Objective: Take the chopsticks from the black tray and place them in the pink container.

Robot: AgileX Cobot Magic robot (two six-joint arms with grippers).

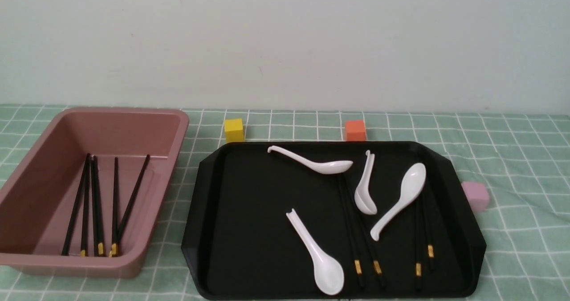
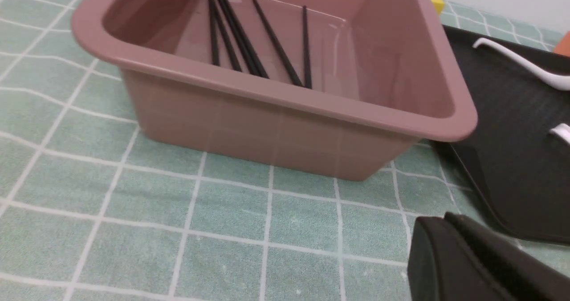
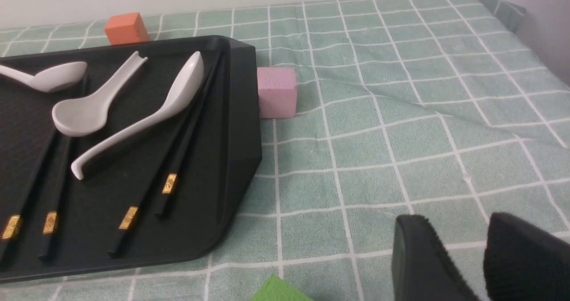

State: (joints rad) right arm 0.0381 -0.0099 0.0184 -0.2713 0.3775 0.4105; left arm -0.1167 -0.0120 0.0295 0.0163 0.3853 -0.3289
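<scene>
The black tray (image 1: 249,212) lies in the middle of the table. On it lie two pairs of black chopsticks (image 1: 352,238) with gold bands, partly under white spoons. The right wrist view shows the same chopsticks (image 3: 169,183) on the tray (image 3: 240,114). Left of the tray stands the pink container (image 1: 116,111) with several chopsticks (image 1: 95,203) on its floor. My left gripper (image 2: 445,216) hovers over the cloth in front of the container (image 2: 276,94), shut and empty. My right gripper (image 3: 458,223) hangs open over the cloth to the right of the tray. Neither gripper shows in the front view.
Several white ceramic spoons (image 1: 407,194) lie across the tray. A yellow cube (image 1: 234,129) and an orange cube (image 1: 355,130) sit behind the tray, and a small pink cube (image 1: 475,196) at its right edge. A green object (image 3: 280,292) lies near my right gripper.
</scene>
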